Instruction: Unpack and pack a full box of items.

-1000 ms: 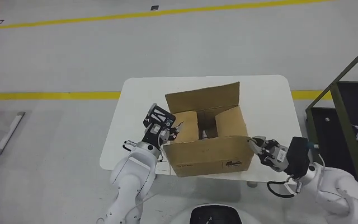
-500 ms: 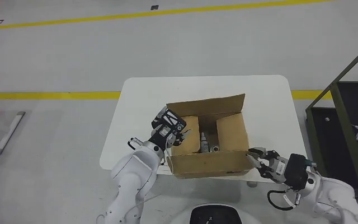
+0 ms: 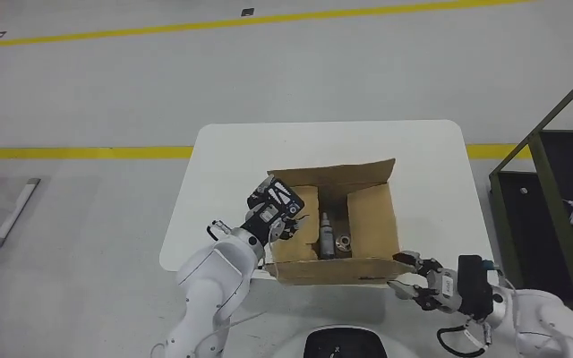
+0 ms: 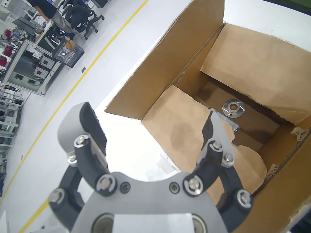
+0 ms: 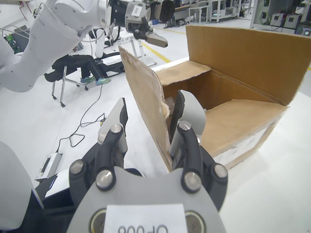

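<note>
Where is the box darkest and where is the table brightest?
Left wrist view: darkest deep in the box around the metal ring; brightest where glare whitens the table between the fingers of the left gripper. Top view: the box's bottom lies in shadow too.

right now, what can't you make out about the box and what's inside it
1. Top view: the folded inner flaps cover most of the floor of the box; anything under them is hidden.
2. Left wrist view: the grey item beside the round flange sits partly behind a finger of the left gripper; its shape is unclear.
3. Right wrist view: the near flap, standing between the open fingers of the right gripper, blocks the contents.
</note>
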